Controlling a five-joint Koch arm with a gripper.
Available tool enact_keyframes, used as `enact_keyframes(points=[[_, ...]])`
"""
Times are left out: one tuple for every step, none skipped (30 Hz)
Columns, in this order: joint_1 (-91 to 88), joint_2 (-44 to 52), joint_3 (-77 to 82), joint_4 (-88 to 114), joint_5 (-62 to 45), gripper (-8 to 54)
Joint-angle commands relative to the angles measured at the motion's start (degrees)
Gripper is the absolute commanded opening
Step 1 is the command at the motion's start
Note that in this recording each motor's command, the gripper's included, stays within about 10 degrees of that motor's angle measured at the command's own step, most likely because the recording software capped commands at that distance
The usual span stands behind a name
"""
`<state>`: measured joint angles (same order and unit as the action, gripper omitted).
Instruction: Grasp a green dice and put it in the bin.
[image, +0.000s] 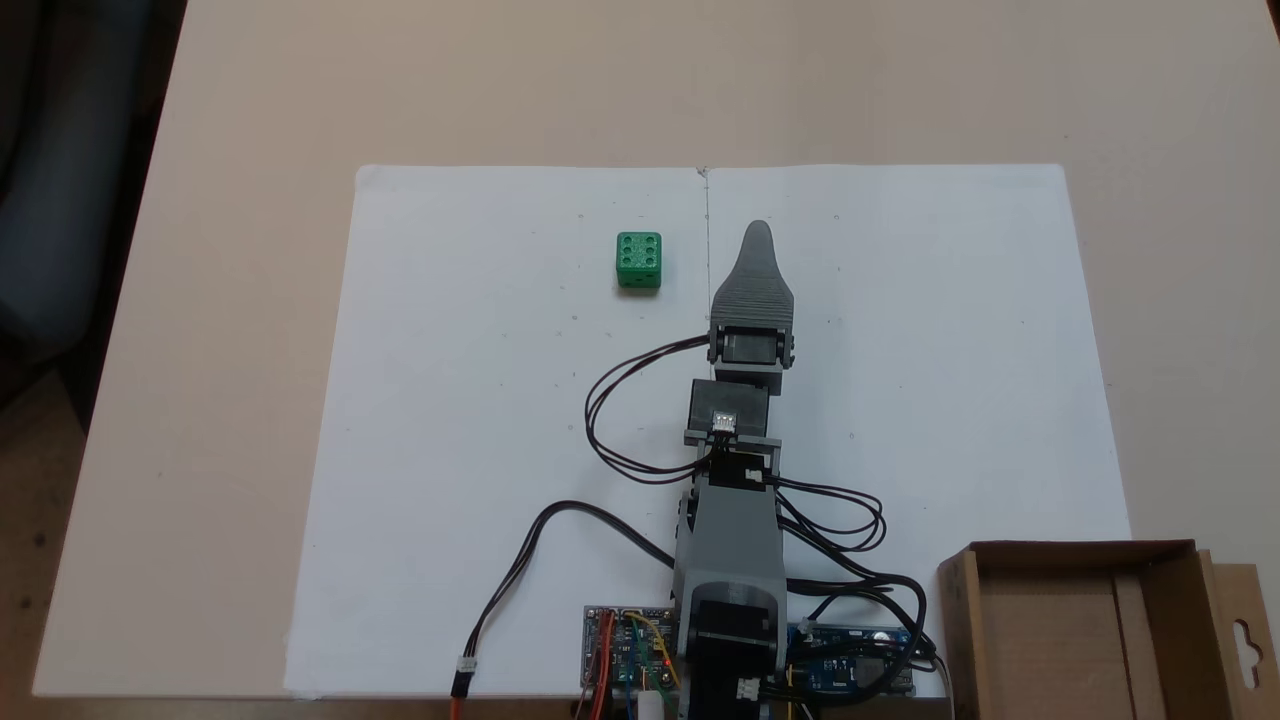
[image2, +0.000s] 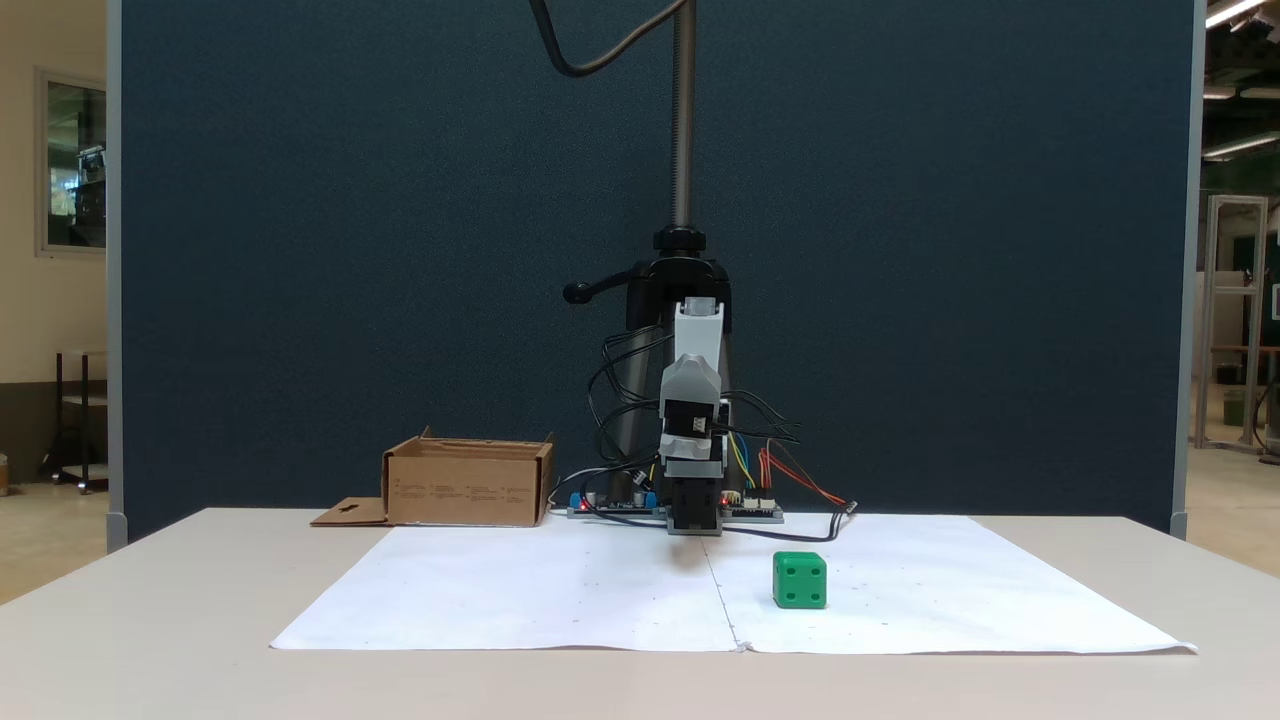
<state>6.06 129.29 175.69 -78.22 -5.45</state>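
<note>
The green dice (image: 639, 260) (image2: 800, 580) sits on the white paper, free of any contact. In a fixed view from above, my gripper (image: 758, 235) points away from the arm's base, and the dice lies to its left, a short gap away. One grey ribbed jaw covers the other there, so a single tip shows. In a fixed view from the front, the gripper (image2: 695, 528) hangs low over the paper, facing the camera, with the dice to the right in the image and nearer. The bin (image: 1060, 640) (image2: 465, 490), a brown cardboard box, stands beside the arm's base with nothing visible inside.
A large white paper sheet (image: 480, 450) covers the beige table. Circuit boards (image: 625, 650) and black cables (image: 610, 420) lie around the arm's base. A camera stand pole (image2: 683, 120) rises behind the arm, before a dark blue partition.
</note>
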Motion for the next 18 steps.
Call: enact_keyframes(points=[[0.53,6.42,3.78,-2.11,-3.52,44.6],[0.53,6.42,3.78,-3.08,-3.52,44.6],[0.53,6.50,3.78,-4.13,-3.52,44.4],[0.44,6.50,3.78,-5.01,-3.52,44.3],[0.35,6.50,3.78,-5.27,-3.43,44.3],[0.09,6.50,3.78,-6.33,-3.34,44.0],[-0.44,6.50,3.69,-7.29,-3.25,43.9],[-1.76,6.50,3.60,-7.91,-3.34,43.9],[-2.90,6.50,3.52,-8.53,-3.34,43.9],[-3.69,6.50,3.34,-9.40,-3.34,43.9],[-4.48,6.50,2.81,-9.58,-3.34,43.9],[-5.45,6.50,2.29,-9.67,-3.34,43.9],[-7.03,6.50,1.67,-9.67,-3.34,43.9],[-8.35,6.50,1.14,-9.67,-3.34,43.9],[-9.67,6.50,0.62,-9.67,-3.34,43.8],[-10.81,6.50,0.00,-9.58,-3.25,43.3],[-11.51,6.50,-0.53,-9.49,-3.25,43.2],[-12.13,6.42,-0.88,-9.32,-3.25,43.1]])
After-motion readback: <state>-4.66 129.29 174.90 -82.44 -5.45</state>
